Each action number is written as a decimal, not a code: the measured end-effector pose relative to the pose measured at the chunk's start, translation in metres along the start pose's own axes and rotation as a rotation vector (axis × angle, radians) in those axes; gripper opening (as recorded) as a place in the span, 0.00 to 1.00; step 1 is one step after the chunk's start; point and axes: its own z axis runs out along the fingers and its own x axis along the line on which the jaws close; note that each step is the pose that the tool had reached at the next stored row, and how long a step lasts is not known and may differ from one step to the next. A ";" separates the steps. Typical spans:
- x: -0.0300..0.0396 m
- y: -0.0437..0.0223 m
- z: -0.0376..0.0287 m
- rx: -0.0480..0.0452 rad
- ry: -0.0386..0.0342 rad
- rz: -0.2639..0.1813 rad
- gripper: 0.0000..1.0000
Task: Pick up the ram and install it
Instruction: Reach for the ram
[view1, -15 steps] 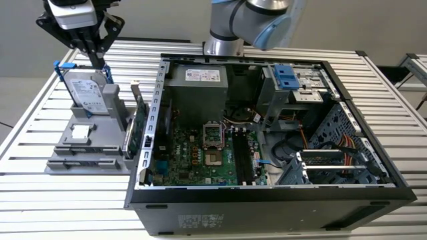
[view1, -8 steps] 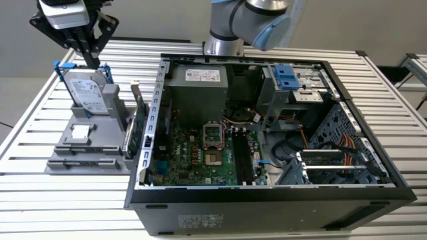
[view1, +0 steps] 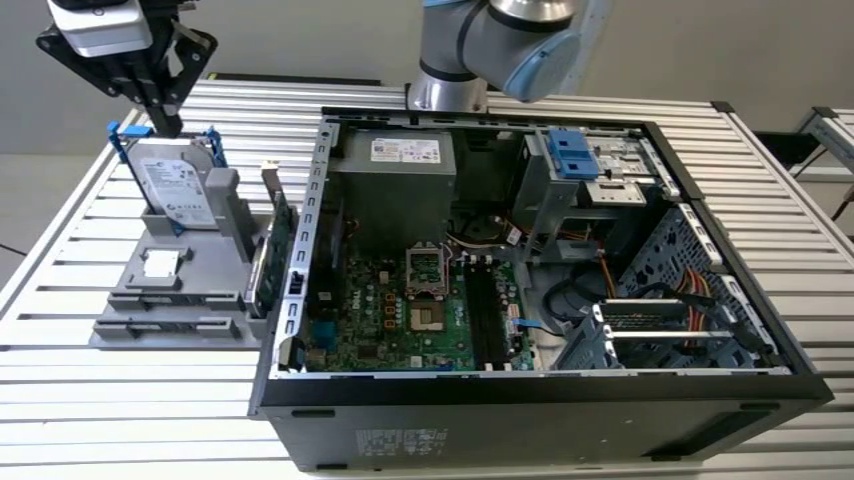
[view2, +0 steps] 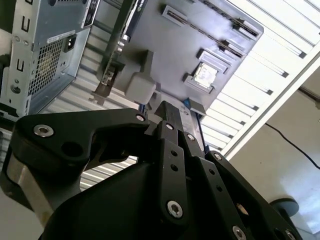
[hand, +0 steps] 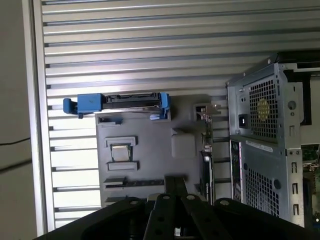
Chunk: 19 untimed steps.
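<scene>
Nothing installed yet: the gripper (view1: 171, 127), fingers together and empty, hangs above the hard drive (view1: 180, 185) at one edge of the tray (view1: 134, 292). The ram (hand: 135, 183) seems slotted along the opposite edge.

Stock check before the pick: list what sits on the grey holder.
Upright hard drive in blue frame, small silver chip, green card at one edge. The drive covers the holder beneath it.

The exterior view's top edge cuts off the arm (view1: 514, 40) and the end effector's (view1: 170, 127) upper body.
</scene>
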 end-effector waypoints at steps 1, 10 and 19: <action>0.0018 -0.0001 0.0000 0.0000 0.0000 0.000 0.00; 0.0161 -0.0011 -0.0001 0.0000 0.0001 0.000 0.00; 0.0211 -0.0015 -0.0001 0.0000 0.0000 0.000 0.00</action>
